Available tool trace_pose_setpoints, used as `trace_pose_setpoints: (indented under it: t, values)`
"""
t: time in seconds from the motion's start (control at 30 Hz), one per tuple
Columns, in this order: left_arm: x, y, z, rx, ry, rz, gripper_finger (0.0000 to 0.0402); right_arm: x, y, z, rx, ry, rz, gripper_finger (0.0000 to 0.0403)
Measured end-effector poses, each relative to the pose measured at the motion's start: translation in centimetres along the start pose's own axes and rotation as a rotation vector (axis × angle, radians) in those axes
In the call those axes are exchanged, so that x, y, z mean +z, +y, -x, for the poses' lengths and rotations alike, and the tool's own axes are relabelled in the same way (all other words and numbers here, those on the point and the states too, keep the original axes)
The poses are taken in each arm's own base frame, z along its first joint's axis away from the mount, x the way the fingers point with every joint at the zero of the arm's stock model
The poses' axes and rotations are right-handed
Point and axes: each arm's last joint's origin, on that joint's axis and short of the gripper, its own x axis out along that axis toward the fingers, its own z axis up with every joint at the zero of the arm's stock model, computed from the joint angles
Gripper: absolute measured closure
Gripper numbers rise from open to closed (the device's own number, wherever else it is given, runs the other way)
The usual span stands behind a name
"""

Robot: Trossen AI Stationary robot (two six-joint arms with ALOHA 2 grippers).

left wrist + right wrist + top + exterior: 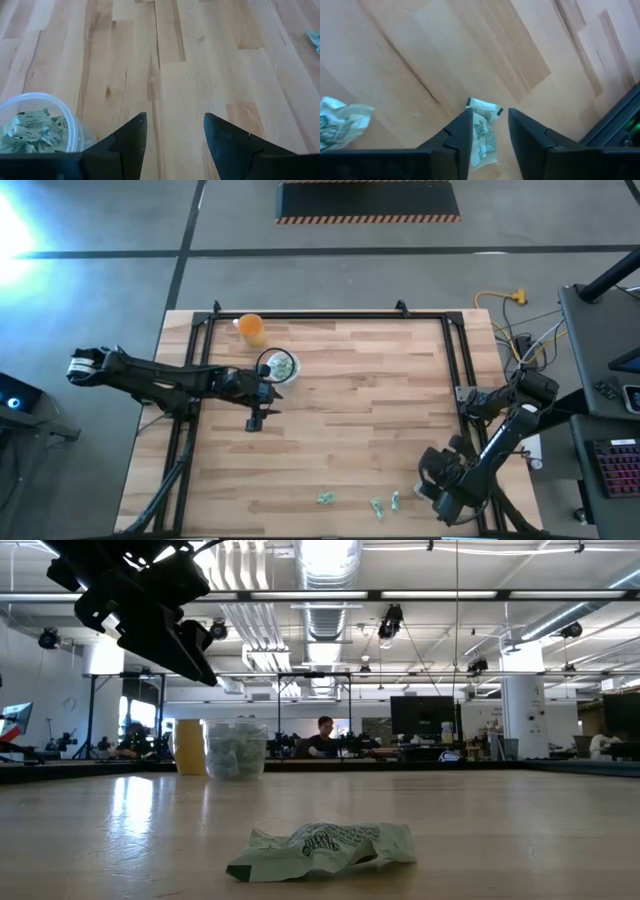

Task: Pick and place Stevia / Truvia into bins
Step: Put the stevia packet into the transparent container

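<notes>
A clear plastic cup (281, 366) holding several green-and-white sachets stands at the table's far left; it also shows in the left wrist view (35, 127) and the low view (236, 748). My left gripper (258, 418) is open and empty above bare wood just near of the cup (175, 135). Four loose sachets (325, 498) (377, 506) (396, 500) lie flat near the table's front edge. My right gripper (420, 490) is open low over them. Its fingers stand on either side of one sachet (482, 131). A crumpled sachet (340, 125) lies beside it.
An orange cup (250, 328) stands at the far left behind the clear cup. A black frame (330, 316) runs around the table's far and side edges. A crumpled sachet (320, 845) lies close before the low camera. People sit in the room beyond.
</notes>
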Motion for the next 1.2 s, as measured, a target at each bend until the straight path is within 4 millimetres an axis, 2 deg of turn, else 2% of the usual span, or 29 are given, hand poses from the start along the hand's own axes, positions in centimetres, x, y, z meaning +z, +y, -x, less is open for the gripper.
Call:
trace_pose_setpoints:
  t: [0.27,0.57,1.2]
  values:
    - [0.0,0.0,0.0,0.000,0.000,0.000,0.0221,-0.2,-0.2,-0.6,-0.014,0.040,-0.051,0.0233]
    - [0.0,0.0,0.0,0.000,0.000,0.000,0.0221,-0.6,-0.4,-1.9,0.014,0.084,-0.090,0.0217]
    - [0.0,0.0,0.0,0.000,0.000,0.002,0.0221,-0.6,0.0,-2.2,0.083,0.068,-0.051,0.0296]
